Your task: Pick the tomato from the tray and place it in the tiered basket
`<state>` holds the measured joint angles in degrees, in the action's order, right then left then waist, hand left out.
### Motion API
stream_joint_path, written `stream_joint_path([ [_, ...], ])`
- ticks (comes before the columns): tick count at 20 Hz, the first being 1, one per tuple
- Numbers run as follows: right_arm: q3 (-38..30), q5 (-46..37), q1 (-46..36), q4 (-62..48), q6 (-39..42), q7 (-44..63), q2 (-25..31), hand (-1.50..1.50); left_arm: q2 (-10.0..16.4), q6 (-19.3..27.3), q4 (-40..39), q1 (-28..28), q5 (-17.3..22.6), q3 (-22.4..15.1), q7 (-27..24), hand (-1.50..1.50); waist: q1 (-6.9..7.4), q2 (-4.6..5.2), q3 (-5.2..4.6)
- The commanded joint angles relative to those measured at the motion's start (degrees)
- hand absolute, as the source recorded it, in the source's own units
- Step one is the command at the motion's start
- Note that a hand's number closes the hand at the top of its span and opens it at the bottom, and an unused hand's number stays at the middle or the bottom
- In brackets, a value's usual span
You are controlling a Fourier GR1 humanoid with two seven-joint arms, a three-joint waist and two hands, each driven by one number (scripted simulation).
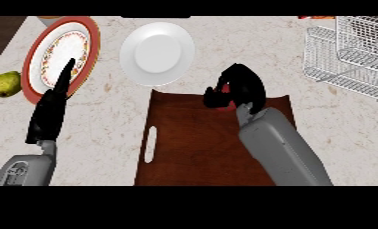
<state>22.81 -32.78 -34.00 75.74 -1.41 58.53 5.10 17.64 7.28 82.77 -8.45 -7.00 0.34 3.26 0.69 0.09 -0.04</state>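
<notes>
Head view: tomato [221, 92] at the far edge of the tray [188, 143], right of its middle, seen only as red slivers between black fingers; long axis and pointing direction impossible to tell. Right hand [242, 87] curled round it from above, hiding most of it. Dark brown tray toward the front edge of the counter [111, 123], with a slot handle along its left side. Just beyond the tray's far left corner, a plain white plate [157, 53]. Farther left, a patterned plate [63, 55] with a red rim, and a green pear [9, 83] at the counter's left edge. Left hand [50, 110] open, fingers straight, pointing away, overlapping the patterned plate's near rim. White wire tiered basket [343, 55] at the far right corner, well apart from the tomato.
</notes>
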Motion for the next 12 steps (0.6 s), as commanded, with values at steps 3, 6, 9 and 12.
stream_joint_path([
  [3, -6.2, -9.0, -10.8, -4.5, -11.3, -1.0, 0.9, 1.50, -0.3, -0.3, 2.3, 1.1, -0.2, -0.4, 1.1, 0.00, 0.62, 0.01, 0.05],
  [6, -6.8, -14.6, -14.3, -1.7, -13.4, -0.5, 4.1, 1.50, -1.1, 0.1, -0.6, 0.6, -0.3, -0.2, -0.9, 0.00, -0.42, -0.08, -0.03],
  [9, -8.5, -18.7, -17.4, -0.8, -14.2, 1.5, 5.9, 1.50, 1.1, -1.6, 2.7, 2.0, 1.2, 1.5, 1.1, 0.00, -0.11, -0.36, 0.01],
  [12, -10.6, -21.5, -22.5, -1.3, -12.2, 3.5, 6.4, 1.50, -1.4, 0.8, 4.0, 0.4, -1.6, -1.0, 4.5, 0.00, -0.23, -0.28, 0.04],
])
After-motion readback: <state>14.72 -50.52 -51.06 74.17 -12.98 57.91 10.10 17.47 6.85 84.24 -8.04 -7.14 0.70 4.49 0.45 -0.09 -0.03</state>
